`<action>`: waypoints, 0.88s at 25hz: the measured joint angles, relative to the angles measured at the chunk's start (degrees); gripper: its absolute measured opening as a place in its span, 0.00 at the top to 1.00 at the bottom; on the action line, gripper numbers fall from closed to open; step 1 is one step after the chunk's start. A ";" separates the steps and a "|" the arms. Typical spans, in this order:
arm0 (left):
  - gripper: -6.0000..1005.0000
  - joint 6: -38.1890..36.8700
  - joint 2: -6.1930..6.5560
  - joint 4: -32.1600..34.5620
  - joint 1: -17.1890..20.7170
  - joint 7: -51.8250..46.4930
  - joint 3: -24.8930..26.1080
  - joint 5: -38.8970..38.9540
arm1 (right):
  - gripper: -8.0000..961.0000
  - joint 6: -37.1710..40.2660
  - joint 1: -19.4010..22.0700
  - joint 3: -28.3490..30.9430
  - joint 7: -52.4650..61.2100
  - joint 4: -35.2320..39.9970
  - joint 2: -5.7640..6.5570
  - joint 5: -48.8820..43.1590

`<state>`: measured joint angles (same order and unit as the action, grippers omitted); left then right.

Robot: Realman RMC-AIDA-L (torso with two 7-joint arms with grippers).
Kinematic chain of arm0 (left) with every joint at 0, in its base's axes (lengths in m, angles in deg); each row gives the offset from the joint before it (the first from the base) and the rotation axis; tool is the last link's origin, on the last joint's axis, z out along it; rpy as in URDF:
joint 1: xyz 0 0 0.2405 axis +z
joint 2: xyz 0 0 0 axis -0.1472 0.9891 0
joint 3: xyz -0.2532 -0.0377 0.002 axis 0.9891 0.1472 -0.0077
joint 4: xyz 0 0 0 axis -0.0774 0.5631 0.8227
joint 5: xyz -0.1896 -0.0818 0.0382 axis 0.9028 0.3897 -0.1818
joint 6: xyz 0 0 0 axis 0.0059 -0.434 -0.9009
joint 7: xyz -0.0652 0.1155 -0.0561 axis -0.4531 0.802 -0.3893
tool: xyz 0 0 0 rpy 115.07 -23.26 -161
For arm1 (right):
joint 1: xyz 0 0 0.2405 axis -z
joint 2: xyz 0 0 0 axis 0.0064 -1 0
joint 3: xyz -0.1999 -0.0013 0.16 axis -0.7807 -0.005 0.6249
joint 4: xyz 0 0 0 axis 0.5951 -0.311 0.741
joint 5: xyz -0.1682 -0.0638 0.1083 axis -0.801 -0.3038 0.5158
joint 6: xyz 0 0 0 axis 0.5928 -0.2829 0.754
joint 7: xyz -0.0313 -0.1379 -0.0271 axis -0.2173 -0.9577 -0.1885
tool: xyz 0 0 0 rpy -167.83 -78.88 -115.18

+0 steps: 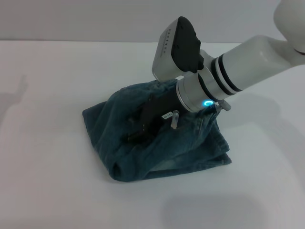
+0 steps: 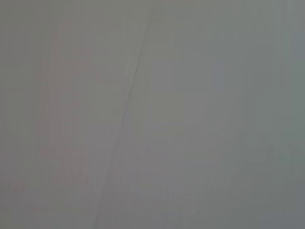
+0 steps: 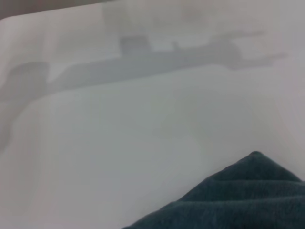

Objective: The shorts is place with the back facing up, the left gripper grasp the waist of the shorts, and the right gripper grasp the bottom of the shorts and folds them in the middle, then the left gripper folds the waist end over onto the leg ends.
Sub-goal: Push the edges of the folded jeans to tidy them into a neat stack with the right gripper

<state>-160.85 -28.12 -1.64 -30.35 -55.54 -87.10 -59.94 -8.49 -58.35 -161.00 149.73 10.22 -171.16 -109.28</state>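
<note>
The blue-green denim shorts [image 1: 190, 148] lie folded into a compact, rumpled bundle in the middle of the white table [image 1: 47, 157]. My right gripper [image 1: 137, 128], black with a blue ring on its silver wrist, reaches in from the right and rests low on top of the bundle's middle. Its tip is dark against the denim. A corner of the denim shorts [image 3: 238, 200] shows in the right wrist view. I cannot tell the waist from the leg ends in this bundle. The left gripper is out of view; the left wrist view shows only a plain grey surface.
The right arm's white forearm [image 1: 257, 57] crosses above the table's right rear. Bare white tabletop surrounds the bundle on all sides. The table's far edge [image 1: 71, 41] meets a pale wall.
</note>
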 joint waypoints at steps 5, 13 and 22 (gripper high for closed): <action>0.18 0.48 0.00 0.14 -0.03 0.00 0.12 0.00 | 0.38 -0.05 0.69 -0.04 -1.65 1.51 0.00 2.89; 0.18 0.69 -0.01 0.17 -0.08 0.00 0.11 0.00 | 0.38 8.93 5.30 0.55 -5.90 9.73 0.54 8.12; 0.18 0.65 -0.10 0.04 -0.16 -0.07 0.01 0.00 | 0.38 19.65 4.53 -1.69 -5.31 9.38 0.66 7.58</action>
<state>-160.20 -28.22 -1.61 -30.51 -55.60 -87.09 -59.94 11.16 -53.83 -162.69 144.42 19.60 -170.50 -101.70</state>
